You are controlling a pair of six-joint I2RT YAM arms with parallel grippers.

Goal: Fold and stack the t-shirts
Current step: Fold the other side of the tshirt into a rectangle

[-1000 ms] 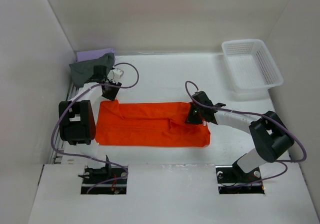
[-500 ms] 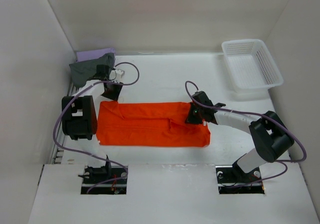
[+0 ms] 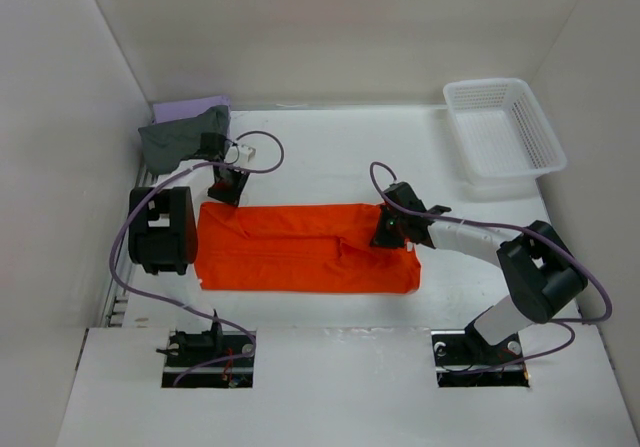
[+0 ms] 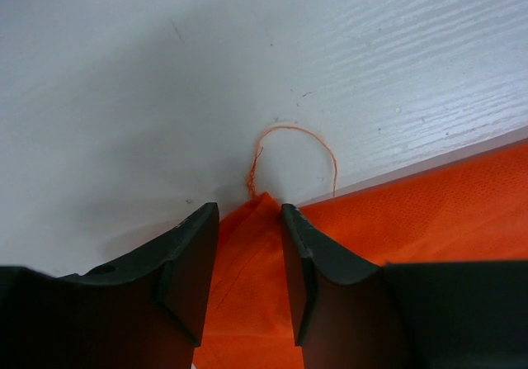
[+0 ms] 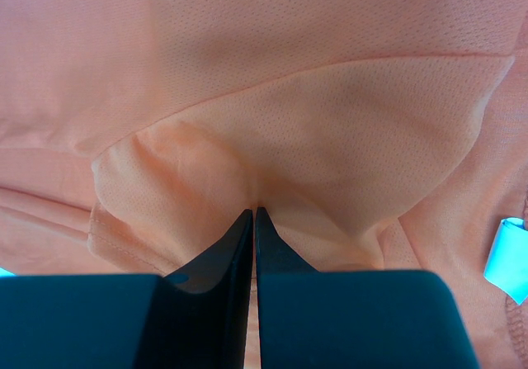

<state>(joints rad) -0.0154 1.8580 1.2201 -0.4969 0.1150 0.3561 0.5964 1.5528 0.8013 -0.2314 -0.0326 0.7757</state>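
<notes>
The orange t-shirt [image 3: 300, 252] lies in a long band on the table [image 3: 330, 157]; our right gripper [image 5: 254, 216] is clamped on its right end, and our left gripper [image 4: 247, 216] stands parted astride the far-left corner. We risk catching only the tip, which slips and skews the fold

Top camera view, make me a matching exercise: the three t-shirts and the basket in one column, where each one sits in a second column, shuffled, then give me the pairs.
Things
1. orange t-shirt
2. dark grey t-shirt
3. lavender t-shirt
4. basket

Places
A. far right corner of the table
B. far left corner, only a strip showing behind another shirt
C. middle of the table, laid out as a long band
D. far left corner, bunched up in front of another shirt

Pairs: 1-C, 2-D, 3-B, 4-A
</notes>
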